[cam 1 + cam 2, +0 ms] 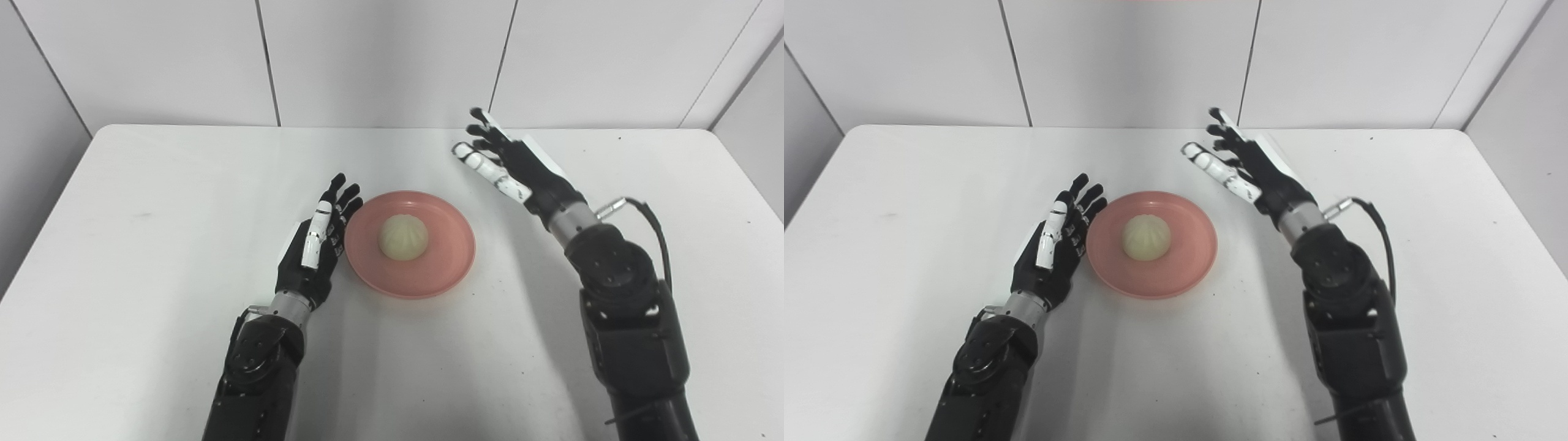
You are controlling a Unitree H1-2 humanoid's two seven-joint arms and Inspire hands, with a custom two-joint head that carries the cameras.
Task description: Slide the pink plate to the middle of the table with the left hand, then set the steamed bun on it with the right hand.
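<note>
You have the steamed bun (403, 237) sitting in the middle of the pink plate (450, 263), near the centre of the white table (153, 245). Your left hand (315, 248) lies just left of the plate, fingers spread, empty. Your right hand (511, 165) hovers beyond the plate's right side, fingers apart, empty.

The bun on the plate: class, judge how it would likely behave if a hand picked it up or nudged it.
The bun looks rounded and pleated, so it is probably soft and could dent under a firm squeeze. Its domed shape seems to sit on a flat base, so it would likely slide, not roll. The plate rim might stop it.
</note>
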